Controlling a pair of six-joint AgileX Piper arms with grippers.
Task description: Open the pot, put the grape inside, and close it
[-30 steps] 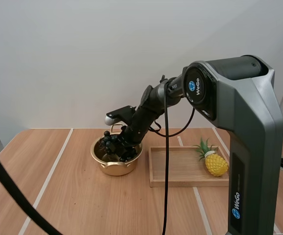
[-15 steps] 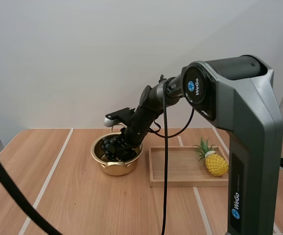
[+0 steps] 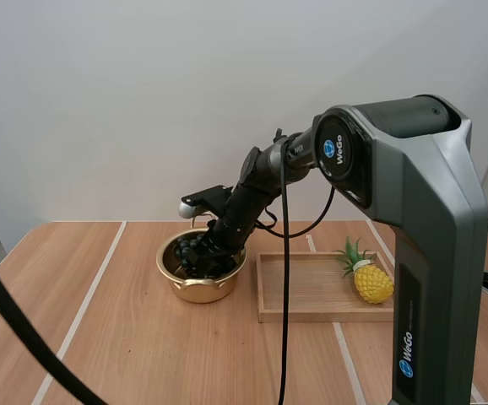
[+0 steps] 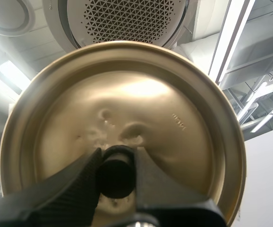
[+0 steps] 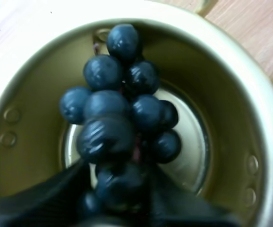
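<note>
A light wooden table (image 3: 117,337) with pale seams running away from the camera carries everything, and a plain white wall (image 3: 143,101) rises behind it. The gold pot (image 3: 195,292) stands open on the table. Just beside the pot lies a shallow wooden tray (image 3: 307,291), and a toy pineapple (image 3: 371,281) rests at the end of the tray farthest from the pot.

From the high view, the right arm (image 3: 257,181) slants down over the pot, and the dark bunch of grapes (image 3: 192,251) sits within the pot's rim. The right wrist view looks straight into the pot. There the bunch lies over the shiny floor, ringed by the inner wall, with its far berries near the wall opposite the gripper. The right gripper (image 5: 120,191) is opening around the near end of the bunch, a black finger on either side of the lowest berries.

The left wrist view adds the lid (image 4: 179,118), gold and slightly dented, held up in the air. The left gripper (image 4: 116,163) pinches the lid's black knob (image 4: 115,177) between its two fingers, the ribbed faces pressed against the knob's sides.
</note>
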